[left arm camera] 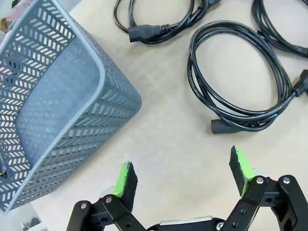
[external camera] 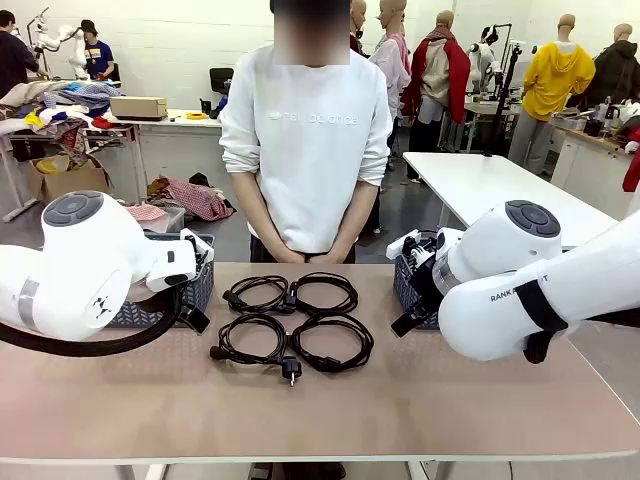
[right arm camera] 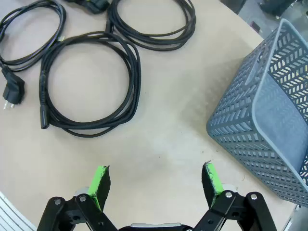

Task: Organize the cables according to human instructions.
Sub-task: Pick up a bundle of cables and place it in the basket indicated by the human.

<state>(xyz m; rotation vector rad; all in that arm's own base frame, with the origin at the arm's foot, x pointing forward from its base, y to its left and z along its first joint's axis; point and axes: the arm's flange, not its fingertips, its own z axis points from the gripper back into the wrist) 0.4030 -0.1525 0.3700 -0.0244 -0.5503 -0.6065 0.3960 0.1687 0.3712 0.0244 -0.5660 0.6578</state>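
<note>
The left gripper and right gripper hang wide open and empty, four coiled cables lying ahead of them, a grey basket beside each; best wait for the person to cue, then straddle one coil's whole bundle before closing.

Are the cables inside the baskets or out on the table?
Out: all four cables lie coiled on the table, between the two baskets.

The left arm and right arm are white and round, with grey caps and black hoses. The left claw and right claw are black, with green pads and silver screws behind them.
</note>
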